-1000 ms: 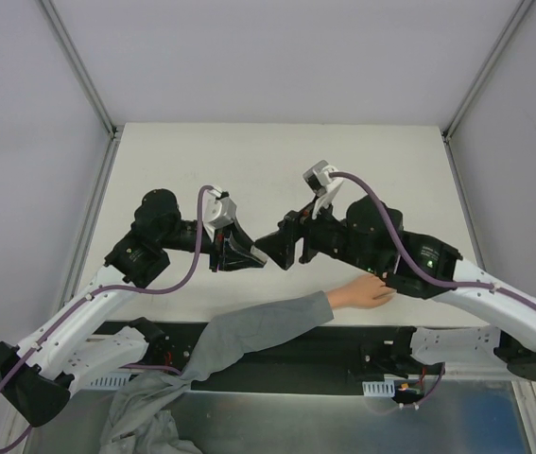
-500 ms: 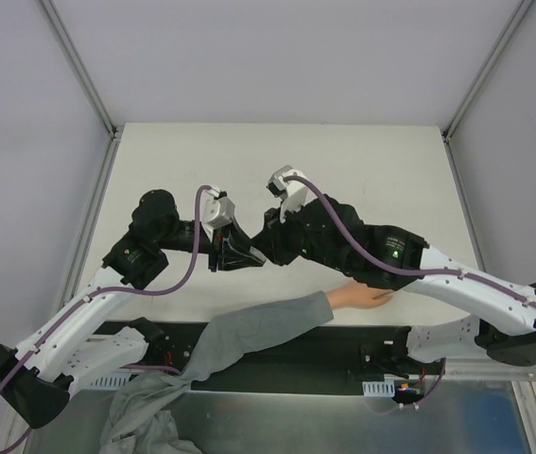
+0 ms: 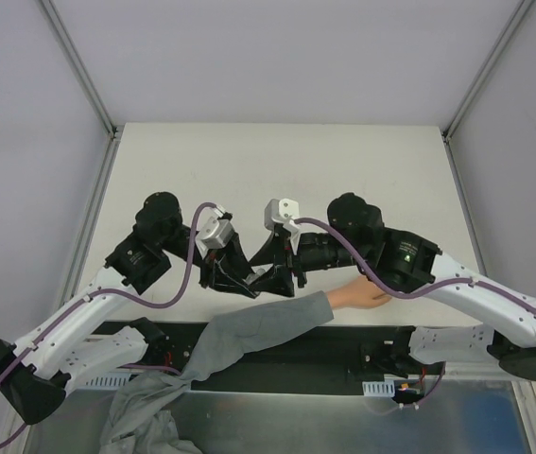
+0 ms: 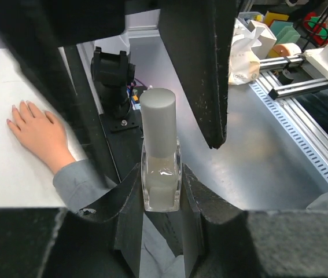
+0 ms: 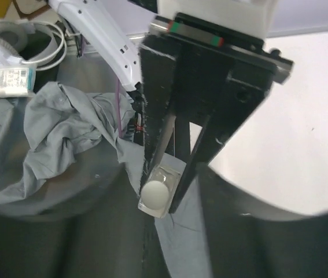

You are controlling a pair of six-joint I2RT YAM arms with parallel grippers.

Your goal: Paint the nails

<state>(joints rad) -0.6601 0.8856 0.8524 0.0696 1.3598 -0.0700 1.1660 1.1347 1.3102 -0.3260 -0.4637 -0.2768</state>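
My left gripper is shut on a small clear nail polish bottle with a whitish cap, held upright. My right gripper is open, and its dark fingers stand on either side of the cap without touching it. In the right wrist view the cap faces the camera between the left gripper's fingers. In the top view both grippers meet over the table. The pale peach hand with a grey sleeve lies flat on the table; its nails are tiny and barely show.
The white table has walls on three sides. The hand is partly under the right arm. A grey cloth lies below the table's near edge. A black mount stands by the edge.
The right arm has swung left and down, bringing its open gripper over the bottle's cap. The left gripper has tipped toward the near edge with the bottle still in it.
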